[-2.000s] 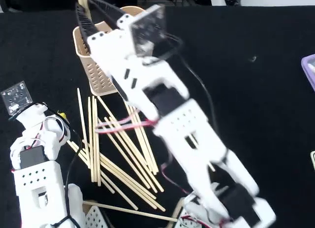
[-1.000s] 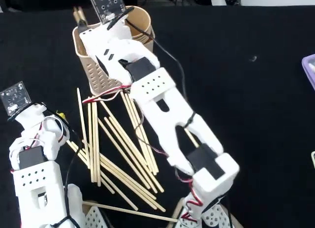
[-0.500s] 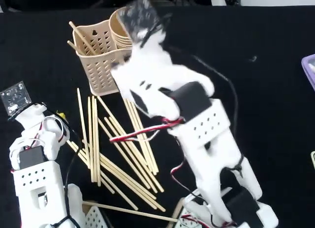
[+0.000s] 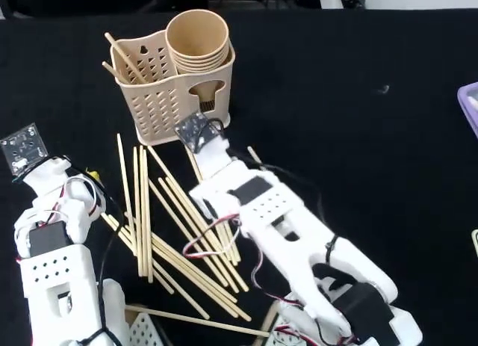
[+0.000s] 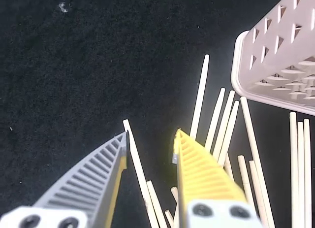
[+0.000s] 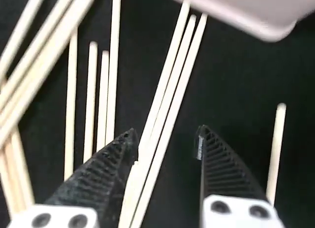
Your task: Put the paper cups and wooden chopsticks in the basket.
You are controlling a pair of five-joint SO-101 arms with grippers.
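Over the loose wooden chopsticks (image 6: 166,114) just in front of the basket (image 4: 160,107), the right gripper (image 6: 165,138) hangs with its jaws spread. Three sticks lie side by side on the cloth in the gap between the jaws, and nothing is held. A blurred, pale corner of the basket shows just beyond its tips. From above, the right arm (image 4: 261,204) stretches from the near edge of the table across the scattered sticks, its wrist close to the basket's front wall.

The left gripper (image 5: 151,139), one finger grey and one yellow, is likewise spread and holds nothing. One chopstick runs along the inside of the grey finger, with more sticks fanned beyond the yellow one. The left arm (image 4: 52,234) sits folded near the table's near-left corner, beside the pile.

A stack of paper cups (image 4: 198,36) stands nested in one compartment of the tan perforated basket. A few chopsticks (image 4: 123,58) lean in the other compartment. Most of the sticks lie crisscrossed on the black tablecloth (image 4: 358,122) between the two arms. A purple object (image 4: 469,103) shows at the far right edge.
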